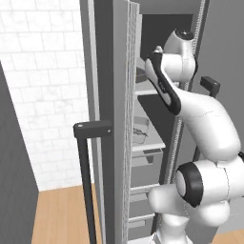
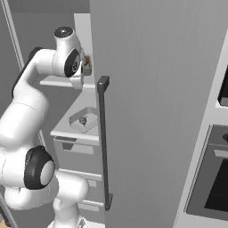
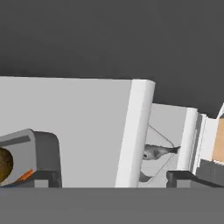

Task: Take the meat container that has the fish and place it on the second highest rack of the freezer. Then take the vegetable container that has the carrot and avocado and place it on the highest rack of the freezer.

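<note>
**Second tray set on the top rack**

Freezer [image 1: 114,119] stands open, pale shelves inside. On the second rack lies the fish tray [image 2: 83,119], fish [image 3: 155,151] in it. High up, the gripper [image 3: 111,177] hangs with fingers spread over the top shelf, the vegetable tray [image 3: 30,155] with its avocado [image 3: 4,164] just left of it. Stiff plastic, light, slippery; I'd grip a rim wall.
</note>
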Robot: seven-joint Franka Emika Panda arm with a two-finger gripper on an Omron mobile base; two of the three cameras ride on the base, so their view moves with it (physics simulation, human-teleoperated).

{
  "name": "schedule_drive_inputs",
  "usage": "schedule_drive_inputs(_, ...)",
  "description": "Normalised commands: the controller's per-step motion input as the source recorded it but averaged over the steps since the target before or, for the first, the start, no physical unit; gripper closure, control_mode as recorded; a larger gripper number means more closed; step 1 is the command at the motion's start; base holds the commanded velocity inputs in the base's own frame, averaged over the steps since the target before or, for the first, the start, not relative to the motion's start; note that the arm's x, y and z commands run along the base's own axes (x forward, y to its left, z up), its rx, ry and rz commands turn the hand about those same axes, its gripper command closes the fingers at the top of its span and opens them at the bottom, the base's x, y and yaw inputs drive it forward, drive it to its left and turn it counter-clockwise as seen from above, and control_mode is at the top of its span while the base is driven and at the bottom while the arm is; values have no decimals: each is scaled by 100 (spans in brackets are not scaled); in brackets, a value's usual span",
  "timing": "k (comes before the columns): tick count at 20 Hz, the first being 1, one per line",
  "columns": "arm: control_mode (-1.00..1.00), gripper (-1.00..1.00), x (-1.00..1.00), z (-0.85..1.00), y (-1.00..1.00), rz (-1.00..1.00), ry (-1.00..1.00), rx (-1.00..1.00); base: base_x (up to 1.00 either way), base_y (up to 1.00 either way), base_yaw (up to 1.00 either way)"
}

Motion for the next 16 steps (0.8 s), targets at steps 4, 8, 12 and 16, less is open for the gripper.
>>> schedule_drive_inputs(4, -100, -100, -100, -25, -32, 0, 2, 4, 0, 0, 0)
schedule_drive_inputs(8, -100, -100, -100, -33, -19, -2, 20, 0, 0, 0, 0)
schedule_drive_inputs(12, -100, -100, -100, -52, -19, -3, 36, 0, 0, 0, 0)
schedule_drive_inputs(16, -100, -100, -99, -61, -21, -3, 44, 0, 0, 0, 0)
